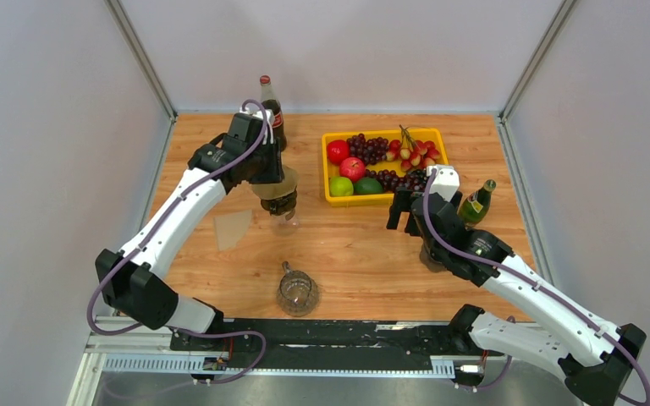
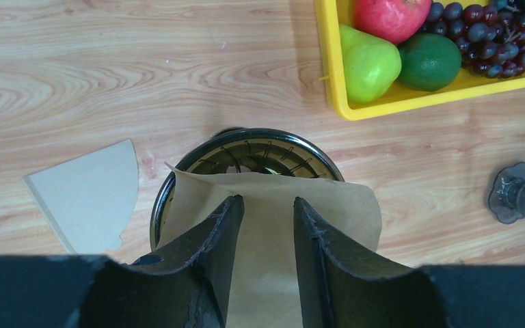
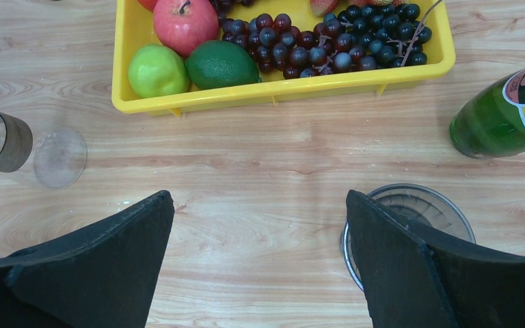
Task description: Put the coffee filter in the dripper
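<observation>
Brown paper coffee filter (image 2: 345, 205), let go by the left gripper (image 2: 267, 203), sits in the dark-rimmed ribbed dripper (image 2: 266, 152), so draw the fingers away without pulling it out

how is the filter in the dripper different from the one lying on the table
One filter sits in the dripper, between the parted fingers of the left gripper. The spare filter lies flat on the table, untouched, beside the dripper. The filter in the dripper looks warm tan, while the spare filter looks paler and greyer. Both are fan-shaped paper with a curved edge.
</observation>
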